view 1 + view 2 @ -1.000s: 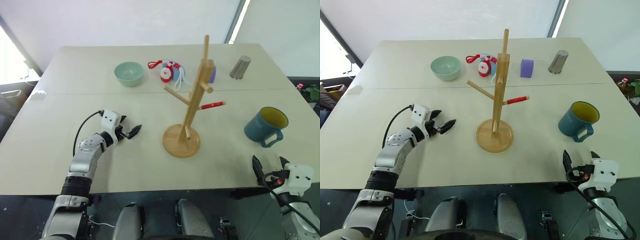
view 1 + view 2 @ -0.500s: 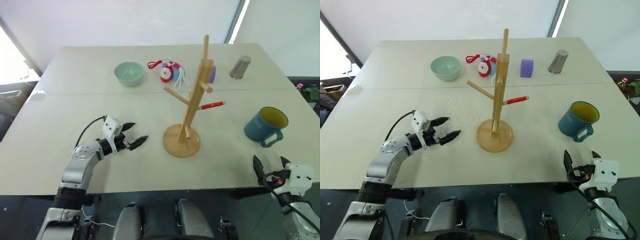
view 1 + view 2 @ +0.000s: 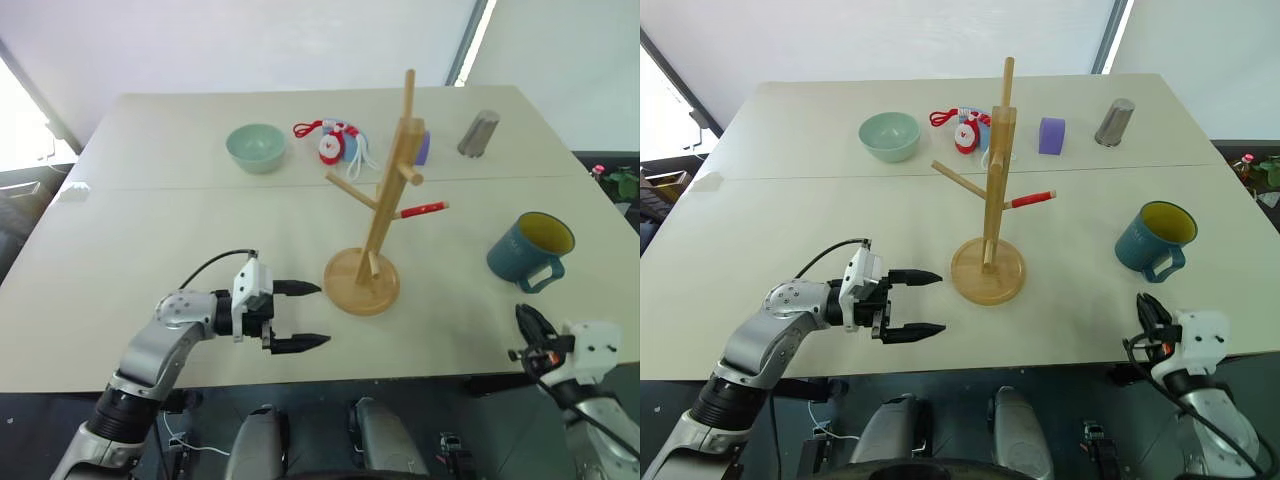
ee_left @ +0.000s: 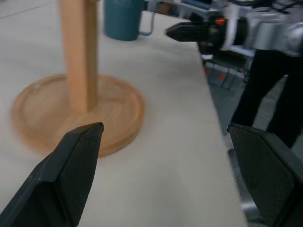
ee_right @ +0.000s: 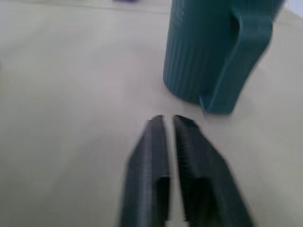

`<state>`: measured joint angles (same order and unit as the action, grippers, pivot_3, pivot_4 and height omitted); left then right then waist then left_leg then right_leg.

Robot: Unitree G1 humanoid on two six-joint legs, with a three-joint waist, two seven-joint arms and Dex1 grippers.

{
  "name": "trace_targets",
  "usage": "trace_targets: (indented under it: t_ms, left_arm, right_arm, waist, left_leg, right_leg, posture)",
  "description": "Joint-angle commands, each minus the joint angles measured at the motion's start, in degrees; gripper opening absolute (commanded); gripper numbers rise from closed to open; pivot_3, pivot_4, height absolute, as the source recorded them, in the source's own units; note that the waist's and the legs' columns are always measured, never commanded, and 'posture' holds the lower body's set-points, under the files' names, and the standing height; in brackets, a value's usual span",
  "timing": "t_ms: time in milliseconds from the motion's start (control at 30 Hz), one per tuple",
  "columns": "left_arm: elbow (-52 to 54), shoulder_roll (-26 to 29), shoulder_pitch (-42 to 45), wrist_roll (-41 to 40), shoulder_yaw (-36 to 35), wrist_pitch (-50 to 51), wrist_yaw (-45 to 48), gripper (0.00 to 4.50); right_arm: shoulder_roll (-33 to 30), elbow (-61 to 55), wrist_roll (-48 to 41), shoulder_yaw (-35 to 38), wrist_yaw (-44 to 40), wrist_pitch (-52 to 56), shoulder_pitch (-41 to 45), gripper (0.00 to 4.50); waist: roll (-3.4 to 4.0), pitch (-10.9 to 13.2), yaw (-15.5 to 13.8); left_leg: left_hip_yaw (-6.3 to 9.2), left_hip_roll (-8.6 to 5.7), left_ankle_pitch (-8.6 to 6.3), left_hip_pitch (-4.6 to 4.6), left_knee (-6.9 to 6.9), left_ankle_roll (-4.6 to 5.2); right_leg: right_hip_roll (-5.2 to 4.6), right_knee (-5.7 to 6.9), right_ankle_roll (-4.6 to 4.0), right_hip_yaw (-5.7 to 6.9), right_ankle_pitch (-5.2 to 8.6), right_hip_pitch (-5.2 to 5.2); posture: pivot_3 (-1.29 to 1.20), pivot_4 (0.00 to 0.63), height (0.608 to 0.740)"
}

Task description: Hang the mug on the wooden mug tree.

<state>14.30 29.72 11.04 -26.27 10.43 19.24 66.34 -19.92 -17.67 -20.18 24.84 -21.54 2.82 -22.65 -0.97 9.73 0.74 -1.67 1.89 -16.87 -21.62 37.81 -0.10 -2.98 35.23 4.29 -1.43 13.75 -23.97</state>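
Mug [image 3: 530, 249] sits upright on the table [image 3: 150, 210] at my right, well apart from the wooden mug tree [image 3: 380, 200], handle turned toward the near edge, yellow inside showing. Mug tree stands mid-table on its round base, red peg pointing toward the mug side, nothing hanging on it. My right gripper [image 5: 165, 124] is just off the near table edge, fingers pressed together with only a thin slit between them, grasping nothing; in the right wrist view the mug is straight ahead of the tips, handle facing me, not touching. My left gripper [image 3: 310, 315] hovers over the near part of the table, pointing sideways at the tree base, fingers [image 3: 300, 343] spread wide, empty; the left wrist view has the base and post just ahead of the left pad, mostly bare table between the two pads. Far side of the table: pale green bowl [image 3: 255, 146], red-and-white toy with cords [image 3: 335, 142], purple block [image 3: 1051, 135] behind the post, grey metal cylinder [image 3: 479, 132]
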Motion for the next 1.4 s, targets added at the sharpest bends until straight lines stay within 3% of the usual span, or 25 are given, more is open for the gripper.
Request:
trace_targets:
  t_ms: [33,500,867,967,1033,1400]
  left_arm:
    - [4.00,-0.19,1.06,-1.33,1.43,0.20,0.66,4.50]
    - [4.67,-1.38,0.10,-0.71,2.23,-0.32,-2.71,4.50]
    - [4.61,-1.98,-0.07,-1.27,2.08,0.09,-4.09,4.50]
    - [4.67,-2.11,0.12,-1.13,2.11,-0.27,-4.25,4.50]
    - [4.74,-2.16,0.21,-1.06,2.15,-0.32,-4.36,4.50]
    - [4.91,-2.62,0.78,-0.81,2.33,-0.01,-4.90,4.50]
  right_arm:
    - [-1.44,1.39,1.34,1.47,2.82,1.37,4.02,0.03]
    - [-3.86,12.77,5.96,5.04,8.23,-0.48,10.75,0.03]
    - [-3.70,13.31,4.18,6.42,7.73,-0.30,10.81,0.03]
    - [-3.21,12.62,4.44,6.96,8.60,-0.95,9.91,0.88]
    - [-3.19,12.56,5.37,7.08,9.60,-1.61,9.83,1.79]
    - [-3.61,15.04,5.59,7.35,12.32,-1.52,13.14,1.79]
  waist:
    - [0.00,0.00,-0.04]
    - [0.02,-0.01,-0.02]
    - [0.03,-0.01,0.01]
    - [0.03,-0.02,-0.04]
    - [0.03,-0.02,0.00]
    - [0.03,-0.02,0.04]
  left_leg:
    - [0.00,0.00,0.00,0.00,0.00,0.00]
    - [0.03,-0.08,0.01,-0.09,0.08,0.02]
    - [0.03,-0.09,0.01,-0.06,0.08,0.02]
    - [0.02,-0.09,0.01,-0.04,0.08,0.02]
    - [0.02,-0.08,0.01,-0.02,0.09,0.02]
    - [0.01,-0.09,0.01,0.04,0.09,0.02]
  right_leg:
    - [0.06,0.00,0.00,0.01,0.00,0.00]
    - [0.31,0.03,0.02,0.01,0.00,-0.03]
    - [0.39,0.09,0.02,0.00,0.00,-0.02]
    - [0.38,0.09,0.02,-0.01,0.00,0.00]
    - [0.38,0.09,0.02,-0.02,0.00,0.01]
    - [0.40,0.13,0.02,-0.03,-0.01,0.05]
  posture:
    - [0.00,0.150,0.740]
    - [0.00,0.150,0.740]
    - [0.00,0.150,0.740]
    - [0.00,0.150,0.740]
    - [0.00,0.150,0.740]
    - [0.00,0.150,0.740]
